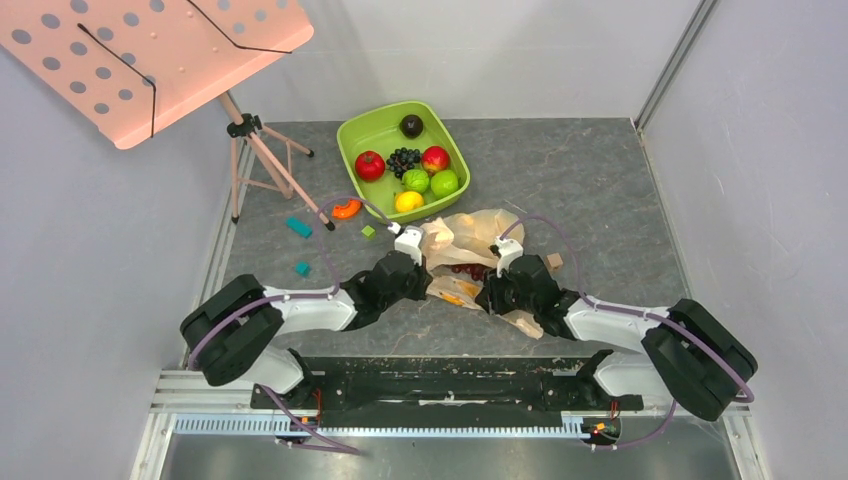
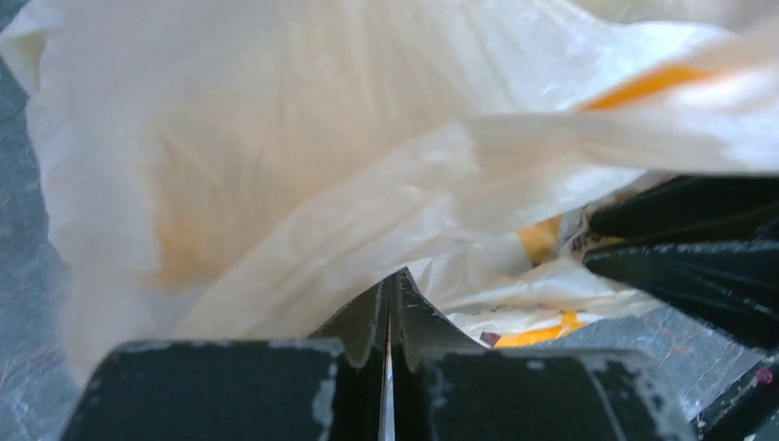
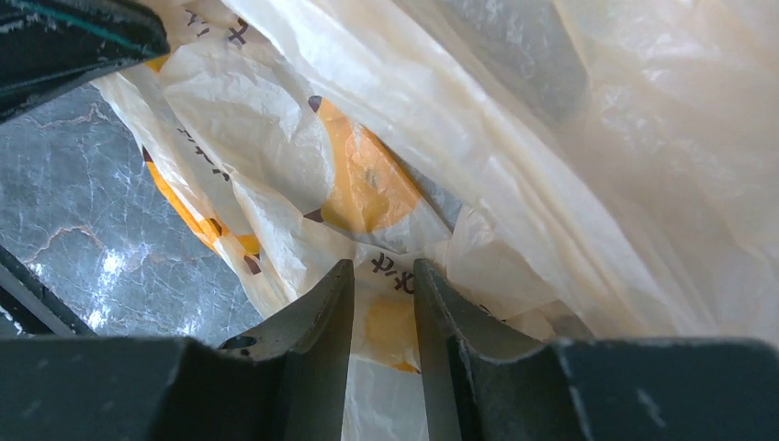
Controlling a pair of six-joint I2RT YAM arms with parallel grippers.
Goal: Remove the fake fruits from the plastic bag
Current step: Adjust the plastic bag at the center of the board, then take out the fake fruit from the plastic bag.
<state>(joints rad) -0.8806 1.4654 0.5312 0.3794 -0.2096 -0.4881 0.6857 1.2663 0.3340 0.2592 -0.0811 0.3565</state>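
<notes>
Left claw [image 2: 390, 285] pinches plastic bag [image 1: 482, 228] | right claw [image 3: 383, 272] narrowly parted over it | green tub [image 1: 380, 128] behind

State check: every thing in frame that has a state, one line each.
plastic bag: crumpled on the table, not emptied.
left gripper: shut, pinching bag film.
right gripper: jaws apart, bag film at the gap, no grip.
grape bunch: dark red, lying in the bag.
green tub: upright, not empty.
</notes>
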